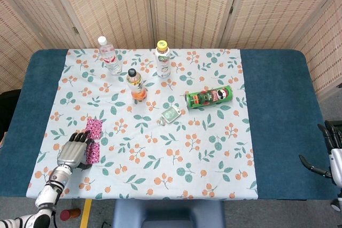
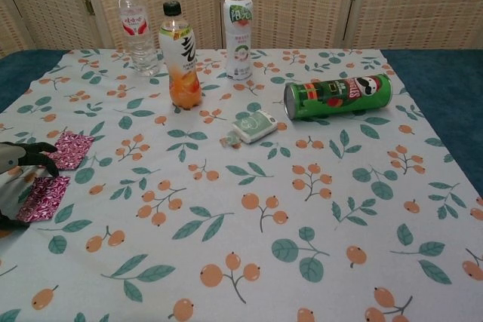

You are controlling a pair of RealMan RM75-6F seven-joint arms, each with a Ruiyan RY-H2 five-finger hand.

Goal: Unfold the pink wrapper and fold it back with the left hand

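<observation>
The pink patterned wrapper (image 1: pixel 94 131) lies flat on the floral tablecloth near the front left, in two separate pieces. My left hand (image 1: pixel 75 150) lies palm down over the wrapper's near-left part, with dark fingers (image 2: pixel 34 156) and thumb at the far and near edges of the nearer piece. In the chest view the fingers and part of the grey body of that hand show at the left edge. My right hand (image 1: pixel 330 148) hangs off the table's right side with fingers spread, holding nothing.
A clear water bottle (image 1: pixel 109 55), an orange drink bottle (image 1: pixel 135 85) and a white yellow-capped bottle (image 1: pixel 163 59) stand at the back. A green chips can (image 1: pixel 209 97) lies on its side at centre right. A small green packet (image 1: pixel 170 114) sits mid-table.
</observation>
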